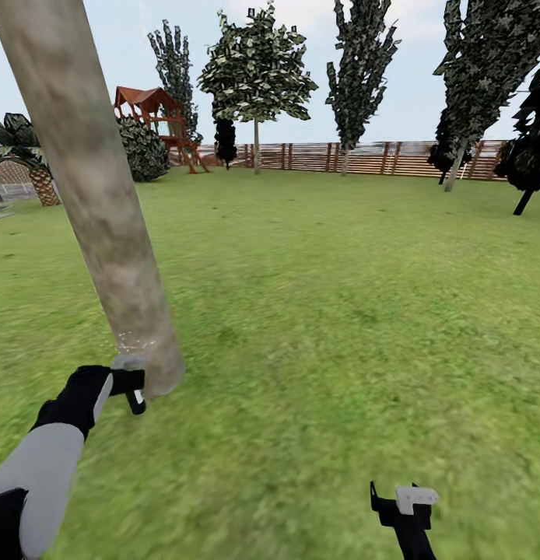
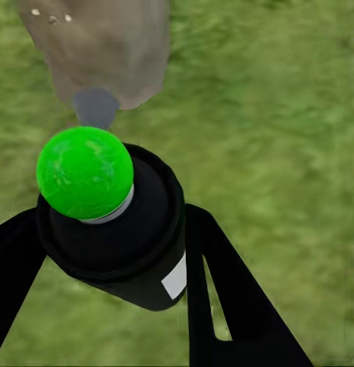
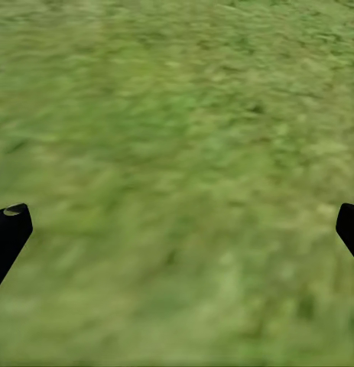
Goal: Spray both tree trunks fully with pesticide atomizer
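On a fenced garden lawn (image 1: 324, 311), the left gripper (image 2: 108, 252) has its fingers clamped on the pesticide atomizer (image 2: 108, 222), green ball on top, its grey nozzle right at the foot of a leaning tan-grey tree trunk (image 1: 91, 194); the right gripper (image 3: 177, 229) hangs over grass, fingers wide apart.

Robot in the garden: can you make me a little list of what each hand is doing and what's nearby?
left gripper: shut on the pesticide atomizer, a black can with a green ball top
atomizer aim: nozzle toward the base of the tree trunk
trunk: tan-grey, leaning, close in front of the left arm
right gripper: open, holding nothing, over the lawn
far off: wooden fence, red play tower, another tree
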{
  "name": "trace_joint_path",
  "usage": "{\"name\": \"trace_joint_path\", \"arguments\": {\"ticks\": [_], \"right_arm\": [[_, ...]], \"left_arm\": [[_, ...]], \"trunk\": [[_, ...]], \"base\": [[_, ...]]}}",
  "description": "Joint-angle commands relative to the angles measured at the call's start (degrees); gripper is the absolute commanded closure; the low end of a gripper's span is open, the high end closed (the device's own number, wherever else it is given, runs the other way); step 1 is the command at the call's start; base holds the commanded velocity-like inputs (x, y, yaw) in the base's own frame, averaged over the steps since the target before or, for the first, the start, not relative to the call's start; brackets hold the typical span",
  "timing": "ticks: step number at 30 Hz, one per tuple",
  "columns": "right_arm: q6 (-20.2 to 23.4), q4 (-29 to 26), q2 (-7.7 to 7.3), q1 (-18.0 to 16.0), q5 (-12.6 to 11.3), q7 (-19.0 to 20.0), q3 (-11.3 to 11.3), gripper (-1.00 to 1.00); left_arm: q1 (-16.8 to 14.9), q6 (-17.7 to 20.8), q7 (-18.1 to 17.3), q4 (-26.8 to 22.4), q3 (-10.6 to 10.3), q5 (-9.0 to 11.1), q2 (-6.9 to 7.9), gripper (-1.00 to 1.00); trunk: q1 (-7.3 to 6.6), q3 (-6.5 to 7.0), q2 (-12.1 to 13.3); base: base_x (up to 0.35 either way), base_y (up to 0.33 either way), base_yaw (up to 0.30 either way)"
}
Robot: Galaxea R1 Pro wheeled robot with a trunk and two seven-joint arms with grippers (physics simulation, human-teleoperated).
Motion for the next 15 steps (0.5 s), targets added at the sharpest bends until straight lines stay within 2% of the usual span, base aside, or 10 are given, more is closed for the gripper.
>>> {"name": "trace_joint_path", "arguments": {"ticks": [1, 3, 4, 6, 9, 10, 11, 14, 15], "right_arm": [[-0.15, 0.08, -0.04, -0.05, 0.61, -0.38, -0.19, -1.0], [-0.15, 0.08, -0.06, -0.05, 0.61, -0.38, -0.19, -1.0], [-0.15, 0.08, -0.06, -0.05, 0.61, -0.38, -0.19, -1.0], [-0.15, 0.08, -0.06, -0.05, 0.61, -0.38, -0.19, -1.0], [-0.15, 0.08, -0.06, -0.05, 0.6, -0.38, -0.19, -1.0], [-0.15, 0.08, -0.07, -0.05, 0.61, -0.38, -0.19, -1.0], [-0.15, 0.08, -0.07, -0.05, 0.61, -0.38, -0.19, -1.0], [-0.13, 0.08, -0.07, -0.05, 0.61, -0.38, -0.19, -1.0], [-0.1, 0.08, -0.07, -0.05, 0.61, -0.38, -0.19, -1.0]], "left_arm": [[-0.31, 1.59, -5.75, -2.38, -2.0, -1.29, 0.62, 1.0], [-0.41, 2.69, -9.25, -3.71, -3.05, -1.56, 2.55, 1.0], [-0.42, 2.87, -9.72, -3.87, -3.15, -1.58, 3.45, 1.0], [-1.19, 3.15, -10.31, -4.05, -3.25, -1.61, 6.45, 1.0], [-3.64, 3.41, -10.38, -3.52, -3.46, -1.72, 9.1, 1.0], [-4.03, 4.16, -10.38, -3.4, -3.5, -1.75, 10.85, 1.0], [-4.0, 4.42, -10.38, -3.38, -3.52, -1.78, 11.38, 1.0], [-3.87, 5.16, -10.49, -3.65, -3.97, -1.85, 11.68, 1.0], [-4.05, 7.32, -10.54, -3.93, -6.02, -1.91, 11.72, 1.0]], "trunk": [[0.0, -0.07, -0.02], [0.0, -0.07, -0.02], [0.0, -0.07, -0.02], [0.0, -0.07, -0.02], [0.0, -0.07, -0.02], [0.0, -0.07, -0.02], [0.0, -0.07, -0.02], [0.0, -0.07, -0.02], [0.0, -0.07, -0.02]], "base": [[0.0, 0.0, 0.0], [0.0, 0.0, 0.0], [0.0, 0.0, 0.0], [0.0, 0.0, 0.0], [0.0, 0.0, 0.0], [0.0, 0.0, 0.0], [0.0, 0.0, 0.0], [0.0, 0.0, 0.0], [0.0, 0.0, 0.0]]}}
